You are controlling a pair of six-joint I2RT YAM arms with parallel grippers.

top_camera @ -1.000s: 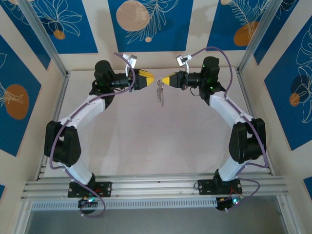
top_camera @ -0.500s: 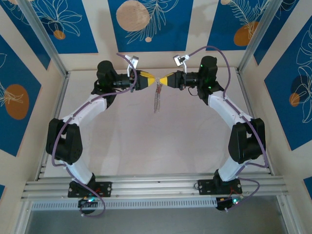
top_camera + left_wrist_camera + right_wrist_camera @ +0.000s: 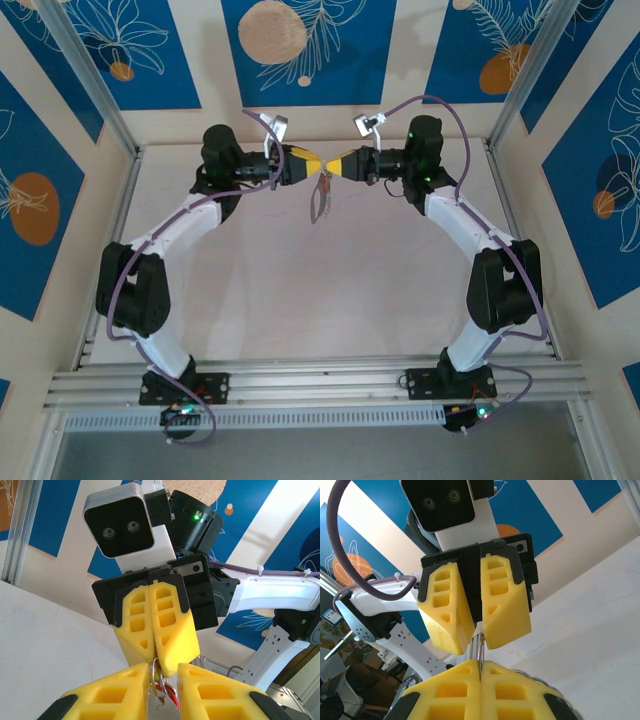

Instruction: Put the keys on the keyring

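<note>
L gripper (image 3: 312, 163) is raised over the far mid-table (image 3: 300, 290), yellow fingers (image 3: 107, 700) pointing R, tip-to-tip w/ R gripper (image 3: 338, 165). L jaws are narrow w/ a small gap. In L wrist view the key (image 3: 171, 698) (red head) and keyring (image 3: 157, 676) sit in that gap; can't tell if pinched or just btwn. From top, the ring hangs below the meeting tips, slightly tilted, off the table. R gripper's fingers are pressed together, clamped on the ring's top. R wrist view shows the thin loop coming out of its closed seam and running up into L gripper's gap. Green LED (image 3: 194, 516) is lit on R arm. Wall panels (image 3: 310, 40) are blue w/ white leaf line-art and orange discs.
</note>
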